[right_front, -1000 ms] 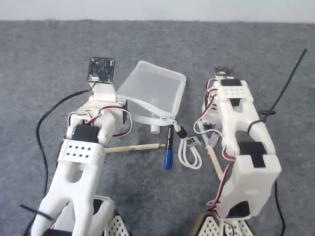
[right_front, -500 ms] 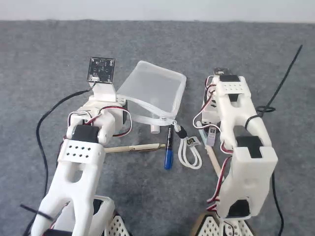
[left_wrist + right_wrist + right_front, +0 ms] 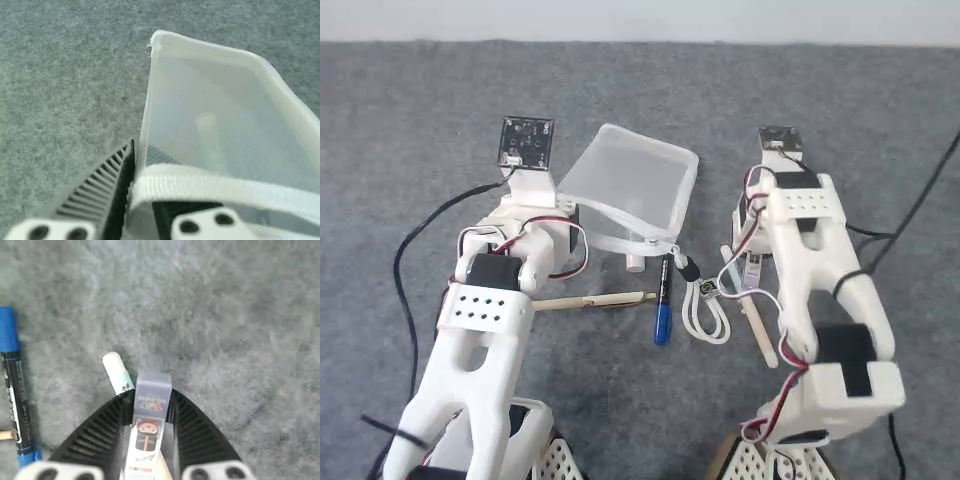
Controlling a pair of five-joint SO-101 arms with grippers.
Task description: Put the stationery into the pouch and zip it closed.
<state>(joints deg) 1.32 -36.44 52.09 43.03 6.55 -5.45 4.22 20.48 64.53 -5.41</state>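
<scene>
A translucent white pouch (image 3: 632,183) lies at the table's middle, its mouth facing the arms. My left gripper (image 3: 142,197) is shut on the pouch's (image 3: 220,110) woven zipper band at its near corner. My right gripper (image 3: 149,412) is shut on a small sleeved eraser (image 3: 149,410) and hangs just above the grey mat, to the right of the pouch; from above the eraser (image 3: 750,272) peeks out under that arm. A blue marker (image 3: 663,300) and a wooden pencil (image 3: 595,300) lie in front of the pouch.
A white cord loop (image 3: 706,316) with a tag lies beside the marker. A pale stick (image 3: 760,328) rests under the right arm, its end (image 3: 118,372) close to the eraser. A short white cylinder (image 3: 635,262) sits at the pouch mouth. Grey mat (image 3: 420,120) covers the table.
The right arm has changed pose, its wrist shifting a little toward the far side and its gripper now closed on the eraser. The left arm and pouch have not moved.
</scene>
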